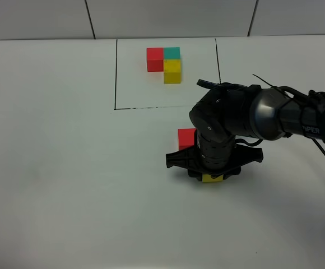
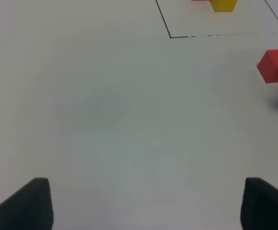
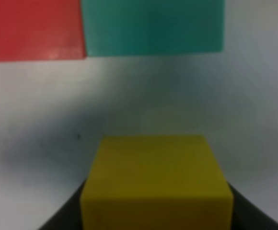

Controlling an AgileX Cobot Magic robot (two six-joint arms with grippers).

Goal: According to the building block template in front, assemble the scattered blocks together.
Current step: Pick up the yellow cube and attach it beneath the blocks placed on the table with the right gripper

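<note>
Across the white worktop (image 1: 50, 168), the framed template (image 1: 163, 64) lies at the far side: red beside teal, with yellow on the near side of teal. Closer in, the right pincer (image 1: 212, 175) is down over the yellow block (image 1: 212, 179), its fingers seemingly closed on the block's sides. The left pincer (image 2: 141, 206) gapes wide, holding nothing. The red block (image 1: 186, 137) and teal block (image 3: 151, 26) already touch side by side. Yellow sits near teal but apart, so only that last join looks left.

Six cubes: three in the building block template (image 1: 165, 61) at twelve o'clock, three loose, namely one red cube (image 1: 186, 137), one teal cube (image 3: 151, 26), one yellow cube (image 1: 212, 179).
</note>
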